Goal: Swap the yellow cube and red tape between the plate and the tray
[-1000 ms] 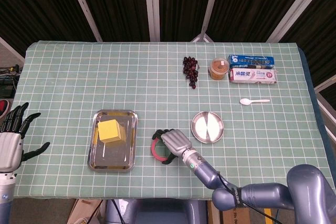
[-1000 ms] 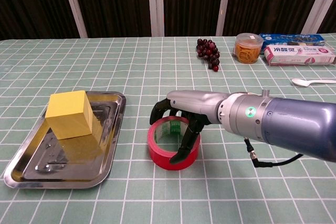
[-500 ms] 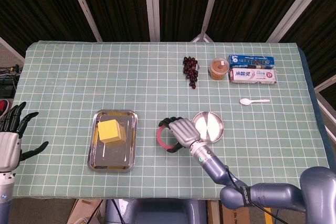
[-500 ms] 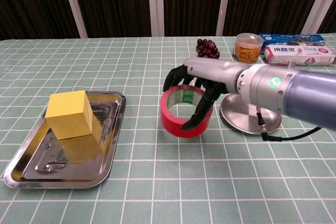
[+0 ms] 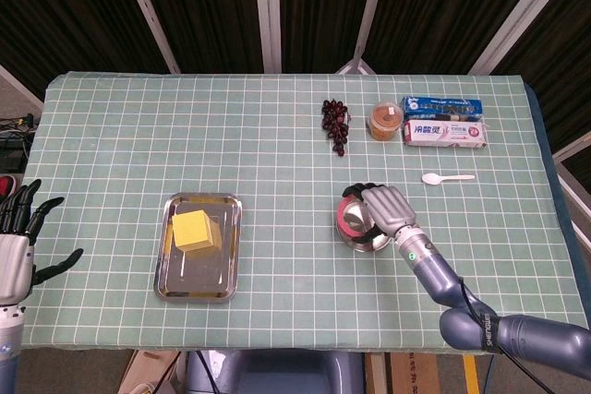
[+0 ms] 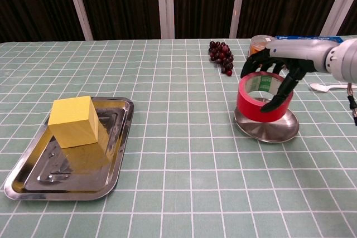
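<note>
Green checked cloth (image 5: pixel 277 145) covers your table, with dark slatted panels behind it at the top of both views.

Nearest, lower left of the chest view: metal tray (image 6: pixel 33 179), rectangular and shallow. Your yellow cube (image 6: pixel 73 121) sits in its far half, resting on the tray floor, one edge close to the tray's far rim.

Far left edge of the head view, off the cloth: your left hand (image 5: pixel 16 244), fingers spread apart, holding nothing.

Right of centre in the chest view: round metal plate (image 6: pixel 279 131). Your right hand (image 6: pixel 281 68) grips the red tape (image 6: pixel 261 98) from above, dark fingers curled over the roll's far and right sides. The roll is tilted, its open core facing up and toward the camera, and it hangs right over the plate; you cannot tell from either view whether its lower edge touches the dish. In the head view the roll covers the plate's left part.

Further back, right side: white plastic spoon (image 5: pixel 447 177), lying flat, apart from the plate.

Far row, upper right of the head view, left to right: bunch of dark grapes (image 5: pixel 335 125); small clear tub (image 5: pixel 384 120) with orange contents; toothpaste box (image 5: pixel 448 134) with a blue packet (image 5: pixel 441 105) just behind it.
</note>
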Tool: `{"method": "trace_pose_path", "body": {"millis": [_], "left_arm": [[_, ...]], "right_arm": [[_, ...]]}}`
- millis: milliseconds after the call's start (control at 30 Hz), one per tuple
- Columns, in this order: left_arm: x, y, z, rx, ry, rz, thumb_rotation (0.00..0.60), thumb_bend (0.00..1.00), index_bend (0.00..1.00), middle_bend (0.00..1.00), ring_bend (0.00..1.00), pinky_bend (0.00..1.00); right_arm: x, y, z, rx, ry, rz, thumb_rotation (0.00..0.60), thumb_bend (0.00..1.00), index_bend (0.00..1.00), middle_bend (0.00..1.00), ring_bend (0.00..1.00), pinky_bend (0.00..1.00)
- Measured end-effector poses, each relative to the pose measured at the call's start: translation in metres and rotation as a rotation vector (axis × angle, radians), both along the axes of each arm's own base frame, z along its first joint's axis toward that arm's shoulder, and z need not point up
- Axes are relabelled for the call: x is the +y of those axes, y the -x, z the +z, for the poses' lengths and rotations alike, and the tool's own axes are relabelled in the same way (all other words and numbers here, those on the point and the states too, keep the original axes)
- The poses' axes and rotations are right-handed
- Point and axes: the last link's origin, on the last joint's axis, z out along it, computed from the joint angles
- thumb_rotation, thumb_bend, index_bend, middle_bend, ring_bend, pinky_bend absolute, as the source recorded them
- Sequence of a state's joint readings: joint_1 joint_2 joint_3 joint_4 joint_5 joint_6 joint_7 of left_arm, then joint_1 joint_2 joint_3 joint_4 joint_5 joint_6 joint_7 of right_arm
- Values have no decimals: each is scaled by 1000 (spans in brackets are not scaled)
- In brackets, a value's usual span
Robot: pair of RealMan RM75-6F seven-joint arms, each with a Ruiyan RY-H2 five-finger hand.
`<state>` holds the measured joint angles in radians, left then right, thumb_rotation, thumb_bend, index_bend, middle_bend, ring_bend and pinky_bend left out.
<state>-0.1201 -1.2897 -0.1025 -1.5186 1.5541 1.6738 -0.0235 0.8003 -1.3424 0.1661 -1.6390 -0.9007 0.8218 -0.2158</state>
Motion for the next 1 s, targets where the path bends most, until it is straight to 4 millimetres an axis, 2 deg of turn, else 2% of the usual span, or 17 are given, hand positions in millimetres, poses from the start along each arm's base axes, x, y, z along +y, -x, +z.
{"method": "trace_pose_path", "body": {"millis": [133, 233, 367, 467, 567, 700, 867, 1000], "left_arm": [[0, 0, -2, 0, 12, 0, 600, 0, 215, 0, 0, 88], [1, 0, -3, 5, 14, 1, 600, 0, 216, 0, 0, 88], [1, 0, -3, 8, 12, 3, 600, 0, 216, 0, 0, 88], [1, 0, -2, 7, 9, 2, 600, 0, 217, 0, 0, 88], [0, -1, -2, 7, 3, 0, 600, 0, 217, 0, 0, 88], [1, 0, -3, 1, 14, 3, 600, 0, 217, 0, 0, 88], [2, 0, -3, 8, 12, 8, 600, 0, 216, 0, 0, 88], [3, 4, -4, 38, 14, 32, 600, 0, 216, 0, 0, 88]], "right_arm": [[0, 15, -2, 0, -14, -27, 600, 202, 396, 309, 414, 418], [0, 20, -7, -7, -17, -39, 600, 182, 381, 292, 365, 365], [-3, 27, -12, -8, -23, -55, 600, 50, 242, 131, 139, 183], [-2, 30, -16, 6, -61, -70, 600, 4, 163, 41, 56, 126], [-2, 32, -19, 8, -89, -84, 600, 0, 100, 3, 29, 90], [-1, 28, -16, -35, -82, -97, 600, 0, 8, 0, 2, 51], [2, 19, -8, -66, -56, -72, 600, 0, 0, 0, 0, 41], [5, 15, 13, -105, 48, -39, 600, 0, 5, 0, 0, 41]]}}
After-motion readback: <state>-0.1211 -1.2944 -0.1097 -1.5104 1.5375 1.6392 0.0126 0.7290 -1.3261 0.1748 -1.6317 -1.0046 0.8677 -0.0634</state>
